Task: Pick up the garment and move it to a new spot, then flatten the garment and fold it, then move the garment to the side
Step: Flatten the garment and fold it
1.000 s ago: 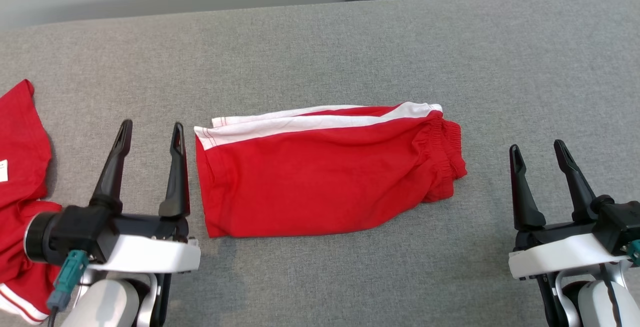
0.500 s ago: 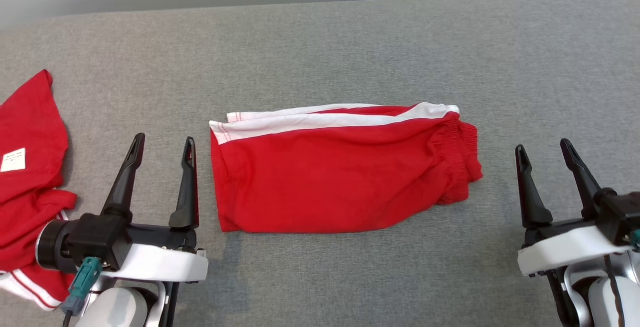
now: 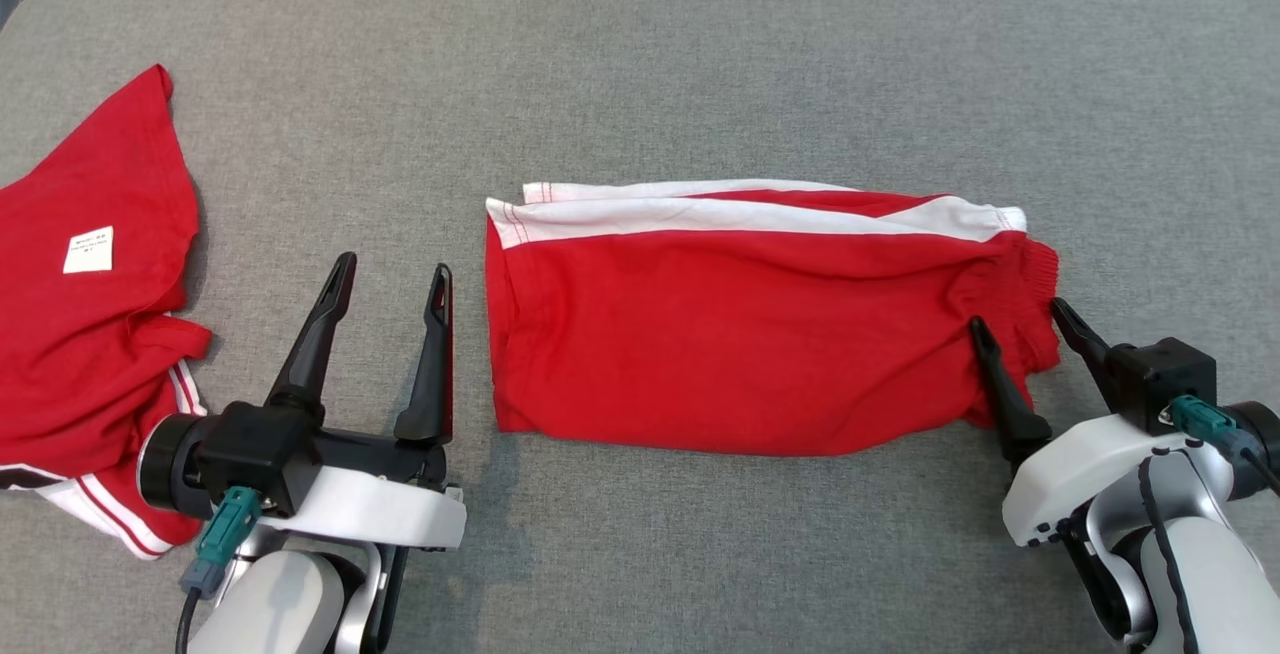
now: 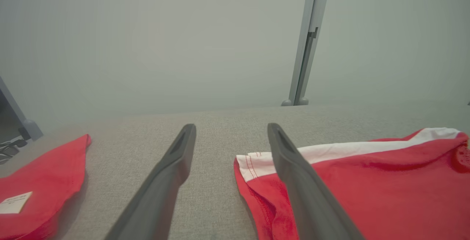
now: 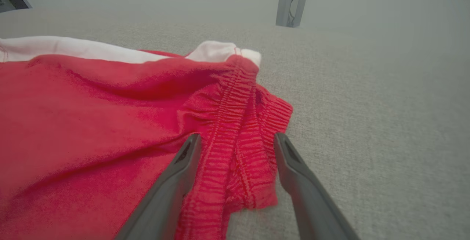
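Fingers spread, the right gripper (image 3: 1016, 315) straddles the red shorts' (image 3: 740, 334) waistband (image 3: 1030, 269); the left gripper (image 3: 392, 267) gapes beside their hem (image 3: 503, 334)

A crumpled red garment (image 3: 90, 334) bearing a white label (image 3: 88, 249) lies on the grey fabric surface (image 3: 700, 54), a post (image 4: 306, 49) behind.

The left gripper (image 3: 393, 267) and right gripper (image 3: 1016, 314) point forward, fingers (image 3: 432, 354) spread wide.
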Controlling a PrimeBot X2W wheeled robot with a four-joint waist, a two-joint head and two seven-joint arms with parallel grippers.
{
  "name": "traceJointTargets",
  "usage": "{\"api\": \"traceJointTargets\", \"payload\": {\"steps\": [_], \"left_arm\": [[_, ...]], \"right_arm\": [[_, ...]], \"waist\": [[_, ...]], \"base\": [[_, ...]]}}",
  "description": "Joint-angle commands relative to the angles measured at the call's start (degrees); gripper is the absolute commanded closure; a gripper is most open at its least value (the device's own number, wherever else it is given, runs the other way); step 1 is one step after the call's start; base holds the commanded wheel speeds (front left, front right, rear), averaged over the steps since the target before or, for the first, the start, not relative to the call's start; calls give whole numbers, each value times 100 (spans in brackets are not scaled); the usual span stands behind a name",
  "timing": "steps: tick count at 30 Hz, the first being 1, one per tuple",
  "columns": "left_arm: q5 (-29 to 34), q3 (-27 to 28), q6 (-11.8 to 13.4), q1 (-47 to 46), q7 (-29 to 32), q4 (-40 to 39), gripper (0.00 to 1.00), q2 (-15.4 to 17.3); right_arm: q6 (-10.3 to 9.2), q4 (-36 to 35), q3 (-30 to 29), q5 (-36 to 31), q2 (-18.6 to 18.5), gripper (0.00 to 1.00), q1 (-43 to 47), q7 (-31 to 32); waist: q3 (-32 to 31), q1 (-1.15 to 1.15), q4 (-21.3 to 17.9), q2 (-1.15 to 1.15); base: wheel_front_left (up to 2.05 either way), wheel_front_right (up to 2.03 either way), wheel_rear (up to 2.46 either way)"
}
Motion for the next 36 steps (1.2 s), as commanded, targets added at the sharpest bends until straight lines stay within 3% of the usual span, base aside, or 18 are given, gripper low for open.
{"api": "traceJointTargets", "payload": {"steps": [1, 12, 13, 14, 15, 22, 30, 36], "left_arm": [[39, 6, -38, -80, -27, 41, 0, -12], [111, 5, -161, -238, -41, 187, 0, -109], [112, 5, -171, -247, -42, 193, 0, -120], [120, 7, -172, -252, -43, 200, 0, -121], [129, 13, -178, -257, -43, 204, 0, -125], [154, 78, -179, -177, -47, 225, 0, -125], [165, 65, -206, -117, -47, 226, 0, -113], [163, 62, -191, -65, -20, 210, 0, -57]], "right_arm": [[-1, 39, -56, -29, 4, 0, -33, 103], [-1, 188, -90, 592, 80, 0, -100, 1037], [0, 188, -49, 695, 81, 51, -96, 1107], [4, 166, -37, 724, 42, 73, -101, 1121], [2, 170, -17, 828, 40, 100, -81, 1169], [-3, -27, -247, 1182, -33, 100, 10, 960], [-1, -261, -1038, 1511, -111, 100, 287, 1064], [0, -735, -765, 2061, 113, 100, 162, 1333]], "waist": [[44, 0, 36, 0], [147, 0, 23, 0], [148, 0, 24, 0], [151, 0, 23, 0], [154, 0, 22, 0], [106, 0, -54, 0], [-22, 0, -191, 0], [-75, 0, -319, 0]], "base": [[0, 0, 0], [0, 0, 0], [0, 0, 0], [0, 0, 0], [0, 0, 0], [0, 0, 0], [0, 0, 0], [0, 0, 0]]}}
